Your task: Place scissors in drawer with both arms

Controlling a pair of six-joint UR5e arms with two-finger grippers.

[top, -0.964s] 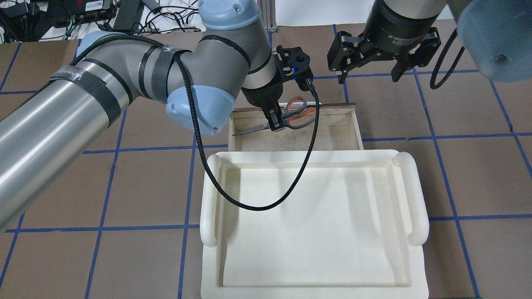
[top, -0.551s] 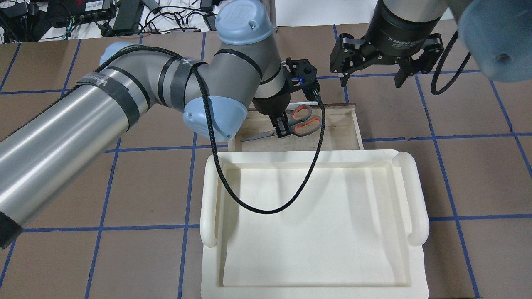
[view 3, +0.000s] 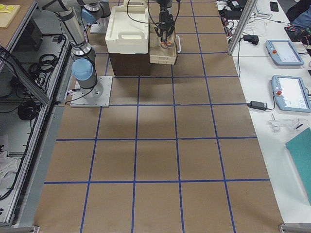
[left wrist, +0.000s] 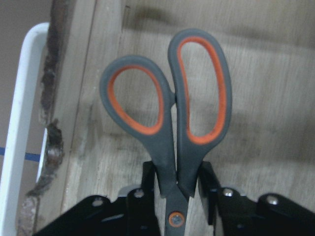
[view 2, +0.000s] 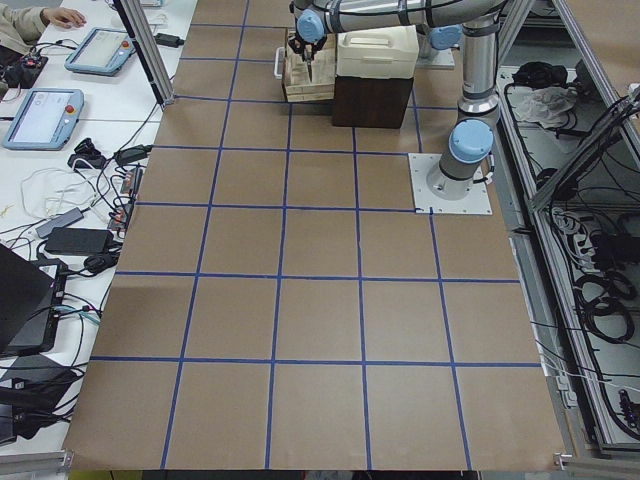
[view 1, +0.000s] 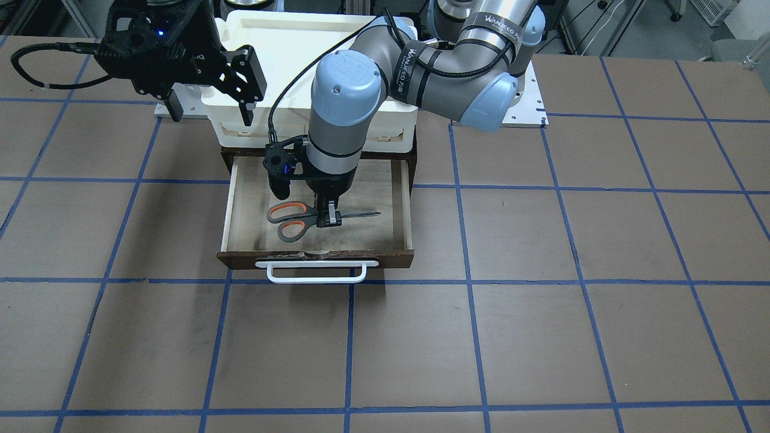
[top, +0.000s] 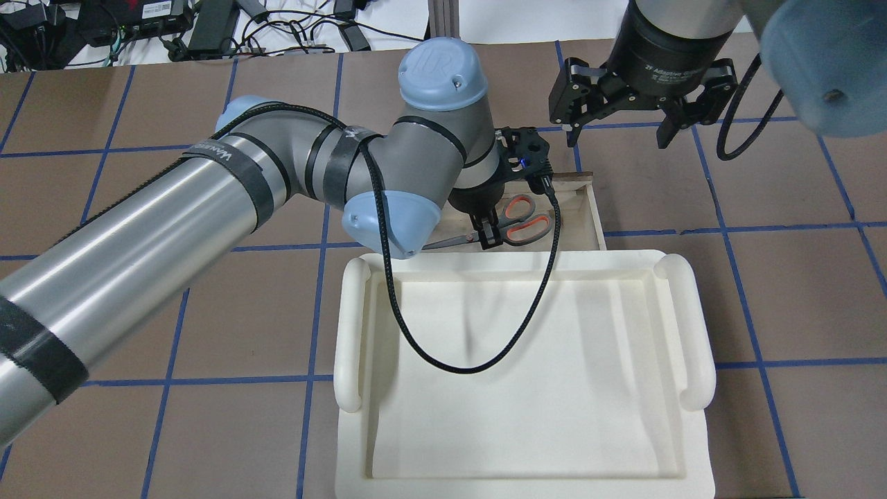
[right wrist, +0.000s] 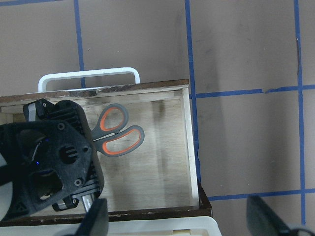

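You have left gripper (view 1: 328,218) clamped on scissors (view 1: 292,219) at pivot, low inside open drawer (view 1: 406,207), toward its front panel. Long axis parallel to panel, loops toward right gripper (top: 617,135), which hovers wide, empty.

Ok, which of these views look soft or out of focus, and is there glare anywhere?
Left wrist view: the scissors sit close to the lens and look slightly soft. Overhead view: the right arm's blue joint cap is at most slightly soft, and glare streaks the left arm's silver tube. Front-facing view: sharp, with a soft shadow at the front of the drawer.
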